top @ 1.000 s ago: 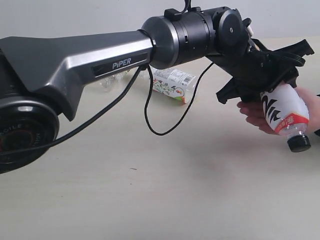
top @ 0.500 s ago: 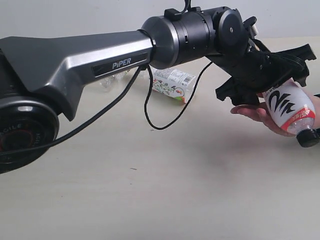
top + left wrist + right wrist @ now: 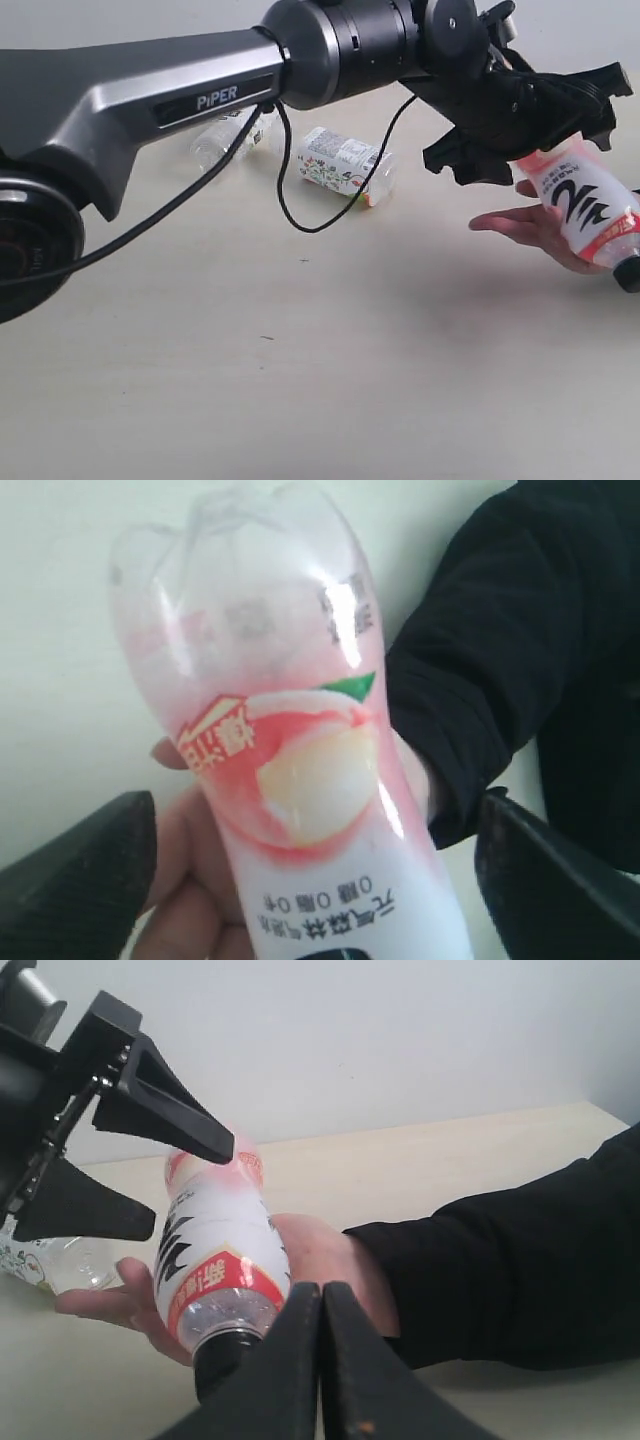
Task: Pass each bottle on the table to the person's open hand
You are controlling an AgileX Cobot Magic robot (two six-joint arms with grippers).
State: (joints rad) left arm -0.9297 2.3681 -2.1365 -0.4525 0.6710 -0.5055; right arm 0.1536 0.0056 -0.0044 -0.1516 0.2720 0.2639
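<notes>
Left wrist view — bottle (image 3: pixel 300 780) between spread fingers (image 3: pixel 80 870), seemingly untouched, on palm (image 3: pixel 185 880)

The exterior camera looks low across the table (image 3: pixel 330 400) from beside the left arm (image 3: pixel 130 95); both wrist cameras closely frame the pink-white bottle (image 3: pixel 300 780) on the person's open hand (image 3: pixel 320 1260), shared by all views.

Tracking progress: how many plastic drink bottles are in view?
3. Pink-and-white black-capped bottle on the person's open hand; white floral-labelled bottle lying on the pale beige table; clear bottle beyond it, partly behind the grey arm. Others may be hidden.
</notes>
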